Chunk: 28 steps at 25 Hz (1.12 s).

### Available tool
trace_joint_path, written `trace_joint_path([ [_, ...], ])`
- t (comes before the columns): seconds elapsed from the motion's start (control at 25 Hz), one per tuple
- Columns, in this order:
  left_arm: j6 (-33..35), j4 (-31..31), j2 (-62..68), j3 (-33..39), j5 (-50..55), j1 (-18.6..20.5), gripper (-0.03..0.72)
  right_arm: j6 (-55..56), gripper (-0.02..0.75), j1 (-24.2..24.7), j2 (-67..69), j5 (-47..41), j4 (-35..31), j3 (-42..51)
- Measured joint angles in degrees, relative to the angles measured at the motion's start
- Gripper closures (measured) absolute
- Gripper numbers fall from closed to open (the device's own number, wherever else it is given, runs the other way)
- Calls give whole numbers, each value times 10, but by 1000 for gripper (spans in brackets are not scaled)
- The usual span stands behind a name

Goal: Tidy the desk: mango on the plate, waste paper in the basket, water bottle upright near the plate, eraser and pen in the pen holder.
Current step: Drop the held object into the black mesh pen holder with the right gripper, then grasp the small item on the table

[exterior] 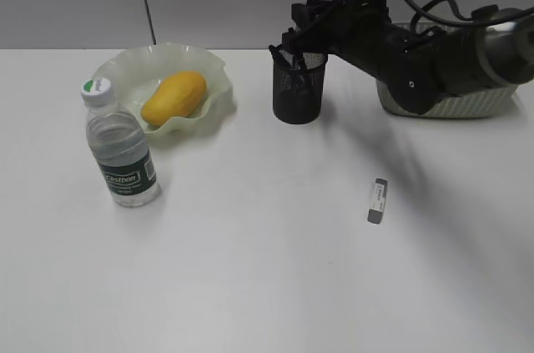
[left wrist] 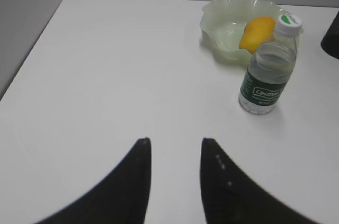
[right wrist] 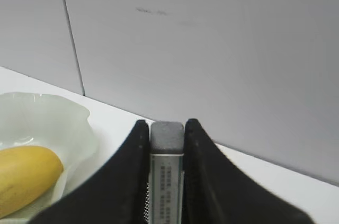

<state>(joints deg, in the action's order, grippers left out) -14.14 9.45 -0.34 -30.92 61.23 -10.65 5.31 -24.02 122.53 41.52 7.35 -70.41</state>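
The mango lies on the wavy-rimmed green plate. The water bottle stands upright in front of the plate. My right gripper hangs over the black mesh pen holder. In the right wrist view it is shut on an eraser with a grey end and a white printed sleeve, and mesh shows just below. A similar small grey-and-white block lies on the desk. My left gripper is open and empty over bare desk. Waste paper is not visible; a black pen leans out over the left rim of the pen holder.
The pale weave-pattern basket stands at the back right, mostly hidden behind my right arm. A grey wall runs along the back of the desk. The left wrist view also shows the bottle, the plate and the mango.
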Motion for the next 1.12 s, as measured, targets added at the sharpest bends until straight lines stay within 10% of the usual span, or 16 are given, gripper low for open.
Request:
trace_joint_path([
  [0.36, 0, 0, 0, 0, 0, 0, 450, 0, 332, 0, -47, -115, 13, -1],
  [0.68, 0, -1, 0, 0, 0, 0, 450, -5, 442, -1, -298, -700, 17, 32],
  [1.12, 0, -3, 0, 0, 0, 0, 450, -15, 477, -3, -719, -995, -46, 315],
])
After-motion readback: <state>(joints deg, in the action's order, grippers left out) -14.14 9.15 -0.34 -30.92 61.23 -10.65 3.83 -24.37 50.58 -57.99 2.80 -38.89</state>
